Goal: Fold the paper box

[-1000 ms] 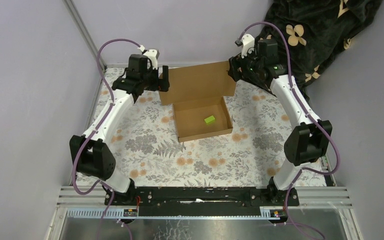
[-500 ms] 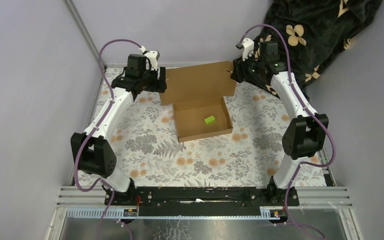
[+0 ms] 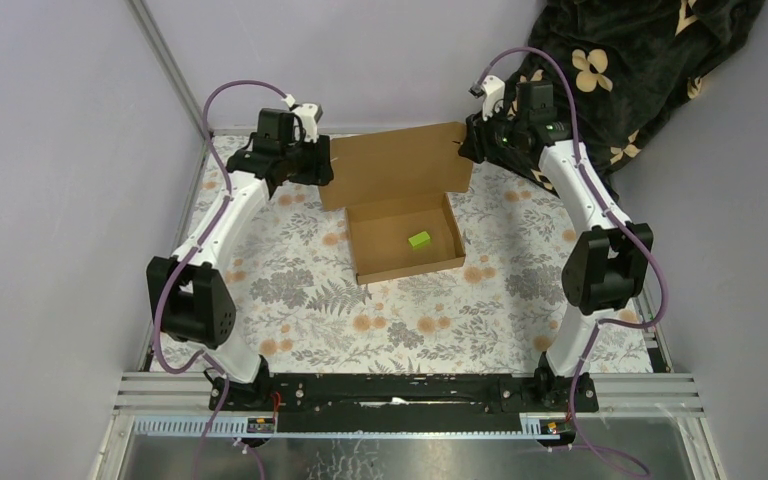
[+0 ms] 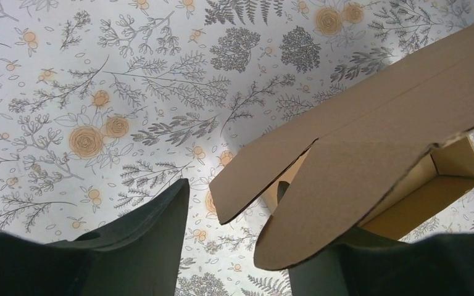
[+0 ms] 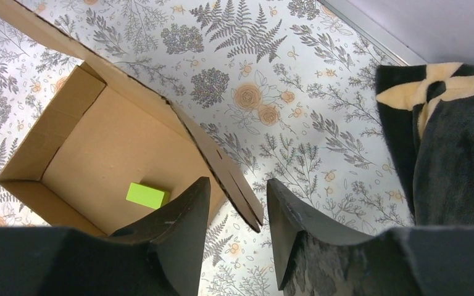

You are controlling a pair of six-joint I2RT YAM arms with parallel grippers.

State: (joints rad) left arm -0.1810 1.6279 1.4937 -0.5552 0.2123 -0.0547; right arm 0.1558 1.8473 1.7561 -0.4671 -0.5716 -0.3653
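From above, the paper box (image 3: 405,255) sits between your tools, lid (image 3: 395,165) raised, left gripper (image 3: 324,160) and right gripper (image 3: 466,148) at its two ends (a green block (image 3: 419,239) lies in the box). Left wrist: jaws well apart, the side flap (image 4: 345,172) between them, unheld; right wrist: jaws narrower around the flap tip (image 5: 247,213), not yet clamped. You're at the lid step, I judge: pinch both flaps, then swing the lid over together.
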